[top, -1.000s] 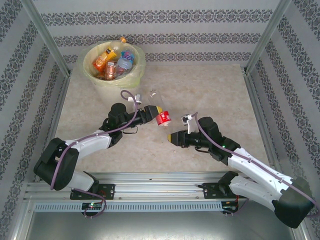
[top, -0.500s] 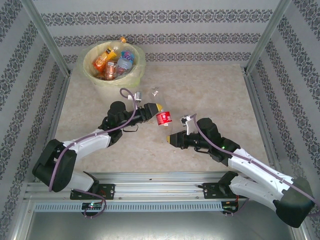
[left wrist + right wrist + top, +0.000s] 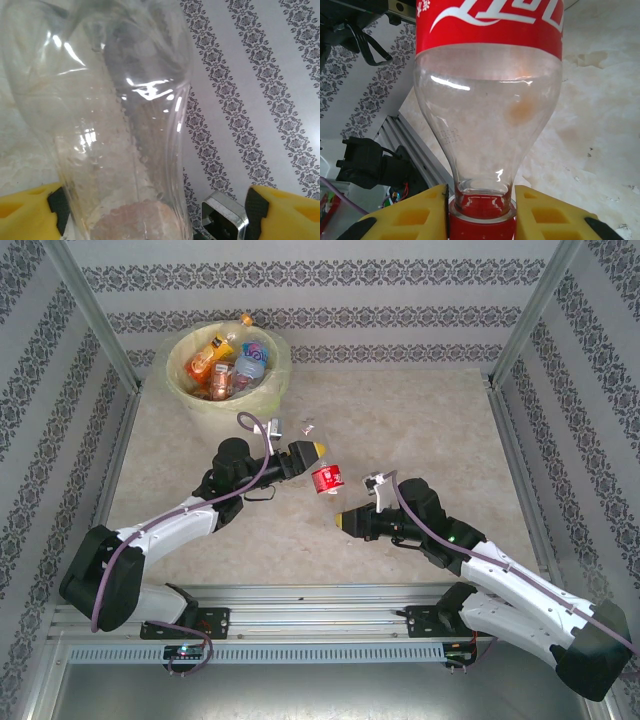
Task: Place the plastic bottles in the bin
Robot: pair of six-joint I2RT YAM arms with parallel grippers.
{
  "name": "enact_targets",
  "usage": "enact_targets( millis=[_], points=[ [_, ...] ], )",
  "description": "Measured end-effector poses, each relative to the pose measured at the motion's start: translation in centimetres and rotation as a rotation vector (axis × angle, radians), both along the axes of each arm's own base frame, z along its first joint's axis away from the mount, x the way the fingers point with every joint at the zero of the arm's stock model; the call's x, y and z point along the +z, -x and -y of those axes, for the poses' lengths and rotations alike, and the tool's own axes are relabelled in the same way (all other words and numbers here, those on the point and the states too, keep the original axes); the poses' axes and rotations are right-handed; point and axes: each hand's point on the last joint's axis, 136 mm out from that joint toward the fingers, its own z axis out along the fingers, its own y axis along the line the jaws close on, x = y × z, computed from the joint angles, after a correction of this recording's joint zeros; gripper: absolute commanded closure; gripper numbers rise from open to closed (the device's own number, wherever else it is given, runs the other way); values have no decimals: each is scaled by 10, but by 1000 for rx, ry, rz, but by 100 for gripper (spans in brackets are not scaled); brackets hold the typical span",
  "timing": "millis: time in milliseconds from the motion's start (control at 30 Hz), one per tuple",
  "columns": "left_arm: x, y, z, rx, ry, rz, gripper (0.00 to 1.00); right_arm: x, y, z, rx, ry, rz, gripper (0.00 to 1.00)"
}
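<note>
Red label dead centre: the plastic bottle [image 3: 327, 480] hangs in the air over the table [image 3: 430, 420], strung between two arms. The right arm reaches in from 5 o'clock, forearm low and stretched toward the middle. The right gripper [image 3: 347, 521] has its yellow fingers [image 3: 415, 220] pinched on the red cap and neck, so the cap end points to 5 o'clock. The left arm comes up from 7 o'clock, elbow bent, wrist aimed toward 3 o'clock. The left gripper [image 3: 303, 454] sits at the bottle's clear base end with jaws spread. On its wrist camera one pad [image 3: 57, 210] lies just beside the bottle wall, and the other stands clear, wallpaper showing between. Up at 11 o'clock sits the bin [image 3: 275, 380], other bottles [image 3: 225, 365] piled inside its pale liner.
</note>
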Motion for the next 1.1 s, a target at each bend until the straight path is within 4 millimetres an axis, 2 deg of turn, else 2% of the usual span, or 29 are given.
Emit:
enact_targets(
  millis=[100, 200, 333, 433, 533, 633, 733, 800, 833, 933, 1100],
  points=[
    [4, -1, 0, 2, 2, 9, 29, 0, 1, -1, 7, 1, 5, 68],
    [5, -1, 1, 1, 1, 9, 35, 0, 3, -2, 17, 4, 13, 68],
    [2, -2, 0, 5, -5, -2, 39, 0, 3, -2, 22, 8, 18, 68],
    [1, -2, 0, 5, -9, -3, 35, 0, 3, -2, 22, 9, 19, 68],
    [-3, -2, 0, 4, -27, -5, 46, -1, 4, -2, 22, 11, 16, 68],
    [-8, -1, 0, 2, -47, -8, 47, -4, 4, -1, 18, 23, 6, 68],
    [-9, 1, -1, 0, -63, -6, 45, -6, 6, -1, 22, 28, 2, 68],
    [-7, 3, -2, -2, -72, 7, 26, -6, 6, -1, 22, 28, 1, 68],
    [-6, 3, -3, -2, -74, 14, 22, -5, 6, -1, 22, 28, 1, 69],
    [-1, 4, -2, -11, -79, 35, 18, -4, 6, -1, 22, 24, 7, 69],
    [3, 7, 0, -35, -79, 52, 17, 3, 6, -1, 22, 11, 21, 69]
  ],
)
